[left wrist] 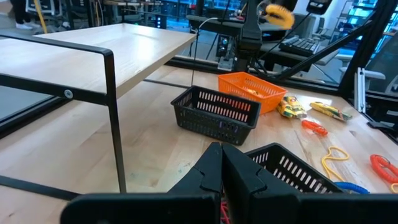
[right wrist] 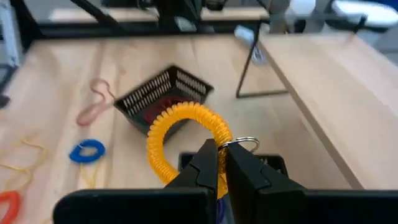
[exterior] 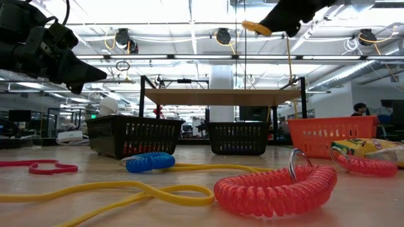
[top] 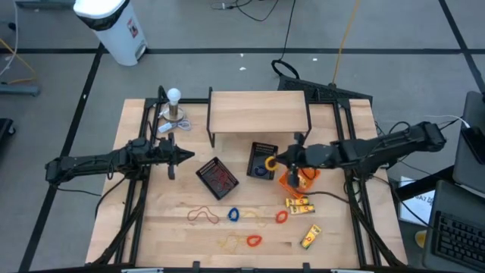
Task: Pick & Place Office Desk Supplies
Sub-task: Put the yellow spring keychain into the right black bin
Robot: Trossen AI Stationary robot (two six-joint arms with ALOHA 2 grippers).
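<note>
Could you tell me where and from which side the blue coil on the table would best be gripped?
The blue coil lies flat as a closed loop with bare wood around it and the thin yellow band beside it. Probably best: come straight down and pinch across one arc of the ring, one finger inside the loop, on the side away from the yellow band.

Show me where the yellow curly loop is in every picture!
High view: yellow coil loop in the right pincer, above a black mesh tray.
Low view: up top.
Left wrist view: far off, blurred, held high.
Right wrist view: centre.
Shared landmark: the orange tray.
</note>
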